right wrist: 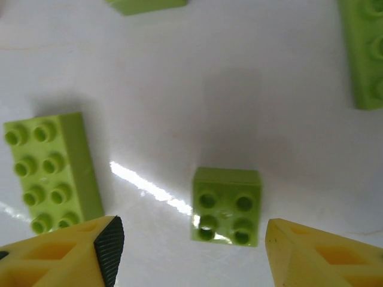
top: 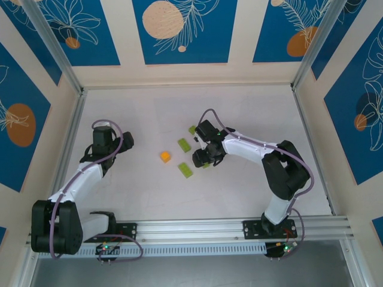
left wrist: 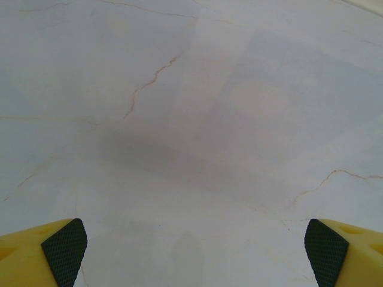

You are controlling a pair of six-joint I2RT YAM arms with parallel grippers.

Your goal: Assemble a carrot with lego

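Observation:
A lime-green square brick (right wrist: 227, 206) lies studs-up on the table between the fingers of my right gripper (right wrist: 194, 245), which is open and not touching it. To its left lies a lime-green rectangular brick (right wrist: 51, 173). Another green brick (right wrist: 362, 54) is at the right edge and one more (right wrist: 146, 5) at the top. From above, my right gripper (top: 206, 156) hovers over the brick cluster. The orange brick (top: 165, 156) lies alone to its left, near two green rectangles (top: 184, 144) (top: 185, 170). All bricks lie loose; a joined carrot is out of view. My left gripper (left wrist: 194, 245) is open over bare table.
The left arm (top: 90, 173) stands at the table's left side, its gripper (top: 124, 142) well apart from the bricks. A metal rail (top: 197, 230) runs along the near edge. Patterned walls (top: 179, 36) enclose the white table (top: 251, 107).

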